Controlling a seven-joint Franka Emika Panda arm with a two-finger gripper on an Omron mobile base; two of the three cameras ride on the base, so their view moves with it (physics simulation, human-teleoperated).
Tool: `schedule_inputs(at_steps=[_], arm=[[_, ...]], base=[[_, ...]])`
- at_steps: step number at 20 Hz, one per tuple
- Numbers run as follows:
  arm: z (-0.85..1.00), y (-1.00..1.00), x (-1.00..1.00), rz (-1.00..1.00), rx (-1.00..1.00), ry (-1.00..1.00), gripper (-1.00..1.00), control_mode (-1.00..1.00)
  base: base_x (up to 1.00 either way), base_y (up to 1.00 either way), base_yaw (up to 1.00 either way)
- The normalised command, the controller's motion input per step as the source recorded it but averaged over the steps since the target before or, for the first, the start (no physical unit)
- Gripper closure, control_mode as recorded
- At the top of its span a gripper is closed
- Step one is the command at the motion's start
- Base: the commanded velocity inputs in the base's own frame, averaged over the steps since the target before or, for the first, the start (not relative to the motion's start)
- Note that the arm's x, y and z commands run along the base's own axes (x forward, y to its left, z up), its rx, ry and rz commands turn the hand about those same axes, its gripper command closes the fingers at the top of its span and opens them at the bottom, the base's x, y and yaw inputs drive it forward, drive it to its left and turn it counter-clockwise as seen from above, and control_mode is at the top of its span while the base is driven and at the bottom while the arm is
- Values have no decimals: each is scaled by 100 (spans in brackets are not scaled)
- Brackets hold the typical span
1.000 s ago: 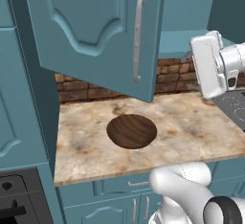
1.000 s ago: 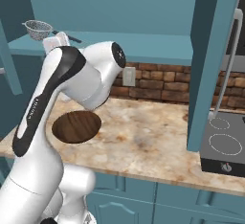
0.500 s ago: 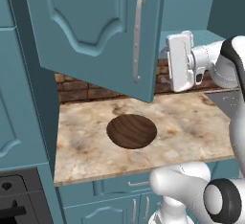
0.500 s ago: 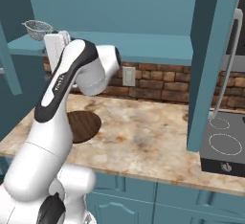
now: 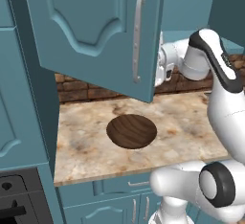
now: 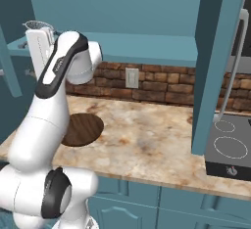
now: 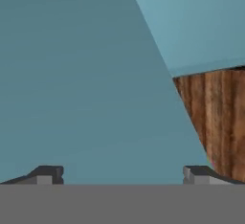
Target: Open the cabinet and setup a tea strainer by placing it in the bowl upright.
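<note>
The cabinet has both doors swung open: the left door with its silver bar handle and the right door. The tea strainer sits on the cabinet shelf, a small silver mesh basket. My hand is just below and in front of it, at the left door's edge. The gripper is open, fingertips wide apart with nothing between them, facing a teal surface. The dark wooden bowl rests empty on the counter below, partly hidden by my arm in the right base view.
The marbled counter runs along a brick backsplash with a wall outlet. A black stovetop lies at the counter's right end. The open doors jut out over the counter on both sides of my arm.
My arm has swung left, carrying the hand from the right of the counter to the left door's edge, close under the strainer. Bowl and doors have not moved.
</note>
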Motion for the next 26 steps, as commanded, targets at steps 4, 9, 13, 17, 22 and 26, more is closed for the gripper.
schedule_inputs(at_steps=[4, 9, 13, 17, 22, 26], arm=[[0, 92, 0, 13, 0, -7, -100, -100], [0, 86, 0, 9, 0, -4, -100, -100], [0, 65, -16, 3, 0, -4, -100, -100], [0, 50, -34, 0, 3, -5, -100, -100], [0, 34, -42, 0, 2, -6, -100, -100], [0, 24, -34, -10, -3, 0, -100, -100]], base=[[0, 0, 0], [0, 0, 0], [0, 0, 0], [0, 0, 0], [0, 0, 0], [0, 0, 0]])
